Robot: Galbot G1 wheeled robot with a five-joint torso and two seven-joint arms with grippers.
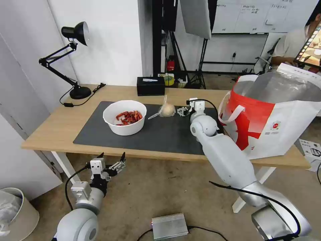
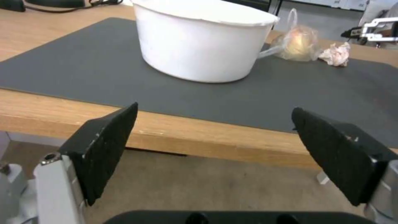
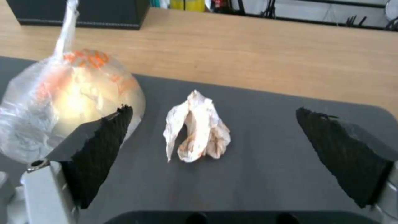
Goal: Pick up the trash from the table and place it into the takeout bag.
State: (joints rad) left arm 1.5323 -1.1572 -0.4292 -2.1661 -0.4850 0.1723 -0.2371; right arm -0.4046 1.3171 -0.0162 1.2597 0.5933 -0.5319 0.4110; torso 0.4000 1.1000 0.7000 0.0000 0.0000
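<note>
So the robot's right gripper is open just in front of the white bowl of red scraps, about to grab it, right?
Not the bowl. The right wrist view shows the open right gripper lined up on the crumpled white tissue, beside the knotted clear bag.

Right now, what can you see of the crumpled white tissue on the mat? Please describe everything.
The crumpled white tissue is a small wad of thin paper, creased and folded, with faint orange-brown stains. It stands loosely on the dark grey mat, beside the knotted clear bag but apart from it. The right gripper is open, its fingers on either side of the tissue, not touching it.
</note>
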